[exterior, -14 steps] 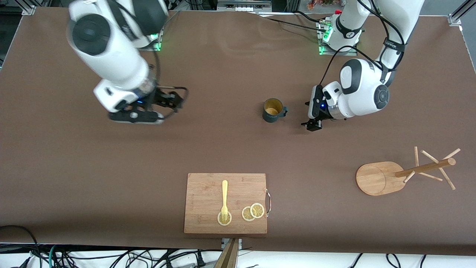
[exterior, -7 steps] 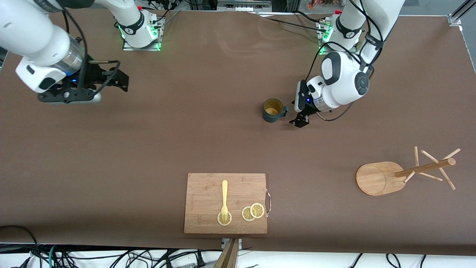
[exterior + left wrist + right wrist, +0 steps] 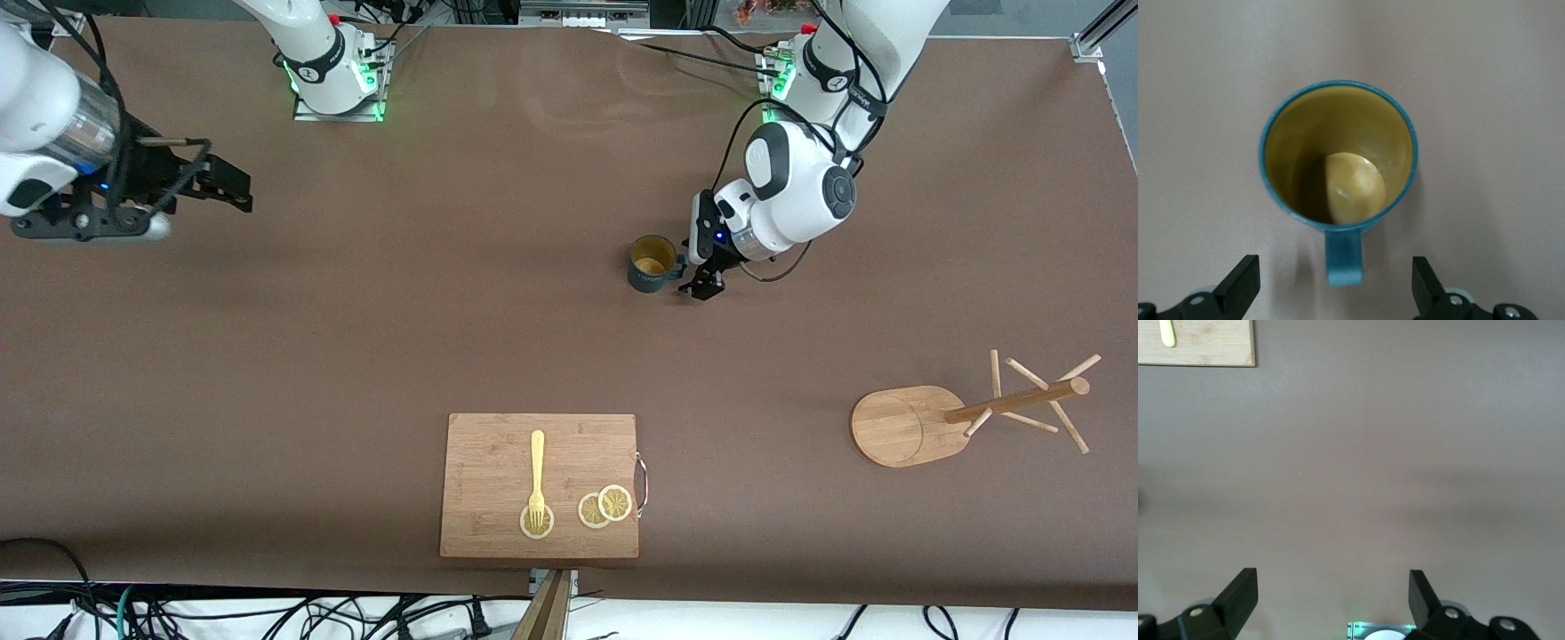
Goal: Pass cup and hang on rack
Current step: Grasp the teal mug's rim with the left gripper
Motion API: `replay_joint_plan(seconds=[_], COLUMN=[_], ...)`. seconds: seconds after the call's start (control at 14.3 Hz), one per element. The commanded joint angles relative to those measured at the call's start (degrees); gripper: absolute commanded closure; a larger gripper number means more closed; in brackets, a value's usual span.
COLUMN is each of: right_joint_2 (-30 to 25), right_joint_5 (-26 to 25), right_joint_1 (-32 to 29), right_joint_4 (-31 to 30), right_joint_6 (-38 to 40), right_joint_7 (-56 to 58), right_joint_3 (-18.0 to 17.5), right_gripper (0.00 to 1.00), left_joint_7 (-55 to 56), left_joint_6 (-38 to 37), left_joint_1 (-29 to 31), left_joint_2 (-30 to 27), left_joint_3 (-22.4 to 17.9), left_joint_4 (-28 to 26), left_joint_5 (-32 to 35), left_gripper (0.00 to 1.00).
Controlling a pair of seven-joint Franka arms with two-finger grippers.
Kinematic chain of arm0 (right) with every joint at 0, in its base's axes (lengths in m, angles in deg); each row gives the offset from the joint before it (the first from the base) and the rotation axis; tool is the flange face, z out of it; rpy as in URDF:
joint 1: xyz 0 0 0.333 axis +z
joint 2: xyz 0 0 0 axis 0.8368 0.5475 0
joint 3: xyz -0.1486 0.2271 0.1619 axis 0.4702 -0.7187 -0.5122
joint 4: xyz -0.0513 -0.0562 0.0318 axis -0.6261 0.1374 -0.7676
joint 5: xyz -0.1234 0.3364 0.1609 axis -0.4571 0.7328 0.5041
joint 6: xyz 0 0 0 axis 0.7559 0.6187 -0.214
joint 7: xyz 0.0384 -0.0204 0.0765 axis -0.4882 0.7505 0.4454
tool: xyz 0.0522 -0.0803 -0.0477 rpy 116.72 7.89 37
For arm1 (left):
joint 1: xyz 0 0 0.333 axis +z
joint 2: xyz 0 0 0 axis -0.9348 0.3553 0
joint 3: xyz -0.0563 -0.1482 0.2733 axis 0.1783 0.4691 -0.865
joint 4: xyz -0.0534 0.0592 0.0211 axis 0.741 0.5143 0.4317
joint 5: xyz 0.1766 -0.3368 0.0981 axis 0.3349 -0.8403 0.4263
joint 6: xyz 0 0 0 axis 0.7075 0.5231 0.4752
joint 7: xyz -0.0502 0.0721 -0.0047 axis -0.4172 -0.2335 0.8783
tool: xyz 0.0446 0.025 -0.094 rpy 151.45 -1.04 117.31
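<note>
The cup (image 3: 652, 263) stands upright on the bench (image 3: 498, 338), a little past centre toward the left arm's end, its handle pointing at about three o'clock in the front view, straight at the left hand (image 3: 696, 271). That hand has closed in over the last second: it was well apart from the cup and now sits just beside the handle, low, tipped toward the cup. In the left wrist view the handle (image 3: 1343, 257) lies midway between the two fingers (image 3: 1238, 287), which are spread wide with nothing between them touching yet. I'd judge the grasp is about to begin, so the pass and the hanging are both still to come.

The right hand (image 3: 200, 173) has pulled away in the same second, from over mid-bench out to the right arm's end at roughly nine o'clock from the cup. Its fingers also stand apart and empty; that arm looks to be waiting.

The rack (image 3: 969, 413) stands at about four o'clock from the cup, nearer the front camera. A board (image 3: 498, 453) with a fork (image 3: 536, 476) and lemon slices (image 3: 605, 507) lies at about seven o'clock.
</note>
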Motion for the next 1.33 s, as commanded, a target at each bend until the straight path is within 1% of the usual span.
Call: replay_joint_plan(seconds=[0.0, 0.14, 0.21, 0.28, 0.35, 0.63, 1.12, 1.19, 1.26], right_joint_2=[-6.33, -4.85, -4.32, -4.23, -4.31, -4.31, -4.22, -4.14, -4.14], right_joint_5=[-0.72, -1.15, -1.85, -2.03, -2.12, -3.53, -2.92, -2.91, -3.0], right_joint_1=[-2.93, -2.93, -2.75, -2.66, -2.58, -2.57, -3.1, -3.19, -3.1], right_joint_4=[-7.05, -5.48, -4.43, -4.24, -4.24, -4.15, -3.98, -3.63, -3.63], right_joint_6=[-0.83, -1.09, -1.1, -0.92, -0.83, -1.18, -2.15, -2.15, -2.24], right_joint_7=[0.93, 1.2, 1.46, 2.07, 2.34, 4.97, 5.33, 5.24, 5.24], right_joint_3=[-2.38, -2.12, -1.95, -1.95, -1.95, -1.95, -1.86, -1.94, -1.86], right_gripper=[0.0, 0.0, 0.0, 0.0, 0.0, 0.0, 0.0, 0.0, 0.0], left_joint_7=[-1.87, -1.78, -1.78, -1.78, -1.78, -1.87, -1.43, -1.34, -1.17], left_joint_6=[1.39, 3.57, 5.59, 7.52, 8.24, 8.25, 8.25, 8.33, 8.25], left_joint_1=[-0.06, -0.06, 0.03, -0.06, -0.14, -0.06, 0.38, 0.38, 0.38], left_joint_2=[-0.73, -0.91, -0.99, -0.91, -0.82, -0.91, -0.64, -0.64, -0.64], left_joint_3=[0.57, 1.79, 4.15, 5.3, 5.75, 5.75, 5.75, 5.75, 5.75], left_joint_4=[-1.6, -2.74, -3.44, -3.8, -3.89, -4.24, -4.33, -4.24, -4.24], left_joint_5=[-2.82, -3.86, -6.83, -9.21, -9.75, -9.76, -9.94, -9.94, -9.94], left_gripper=[0.0, 0.0, 0.0, 0.0, 0.0, 0.0, 0.0, 0.05, 0.16])
